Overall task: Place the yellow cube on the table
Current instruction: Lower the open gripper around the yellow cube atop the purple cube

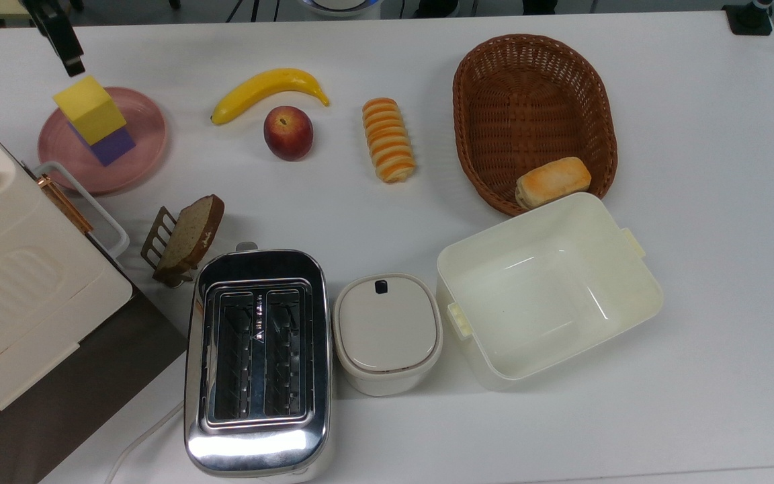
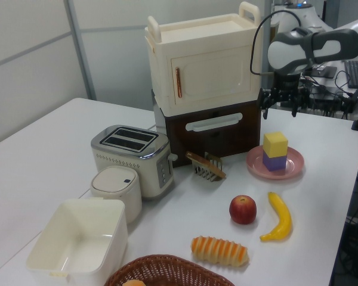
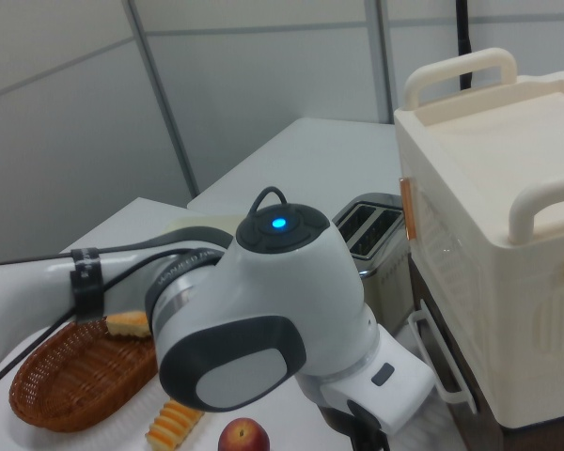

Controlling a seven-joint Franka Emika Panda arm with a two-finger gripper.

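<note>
The yellow cube point(image 1: 89, 107) point(image 2: 275, 143) sits on top of a purple cube point(image 1: 115, 145) point(image 2: 274, 162), which stands on a round pink plate point(image 1: 138, 128) point(image 2: 293, 166) on the white table point(image 1: 696, 202) point(image 2: 48, 155). My gripper point(image 1: 64, 50) point(image 2: 280, 110) hangs open in the air, holding nothing. In the left view it is above and just behind the yellow cube, apart from it. In the top view it lies beyond the cube, near the table's far left corner.
A banana point(image 1: 266, 91), a peach point(image 1: 288, 132) and a striped bread roll point(image 1: 388, 139) lie mid-table. Around them are a wicker basket point(image 1: 535, 81) with a bun point(image 1: 553, 181), a white tub point(image 1: 629, 316), a lidded pot point(image 1: 387, 333), a toaster point(image 1: 257, 359), a toast rack point(image 1: 185, 238) and a tall cream cabinet point(image 2: 203, 71).
</note>
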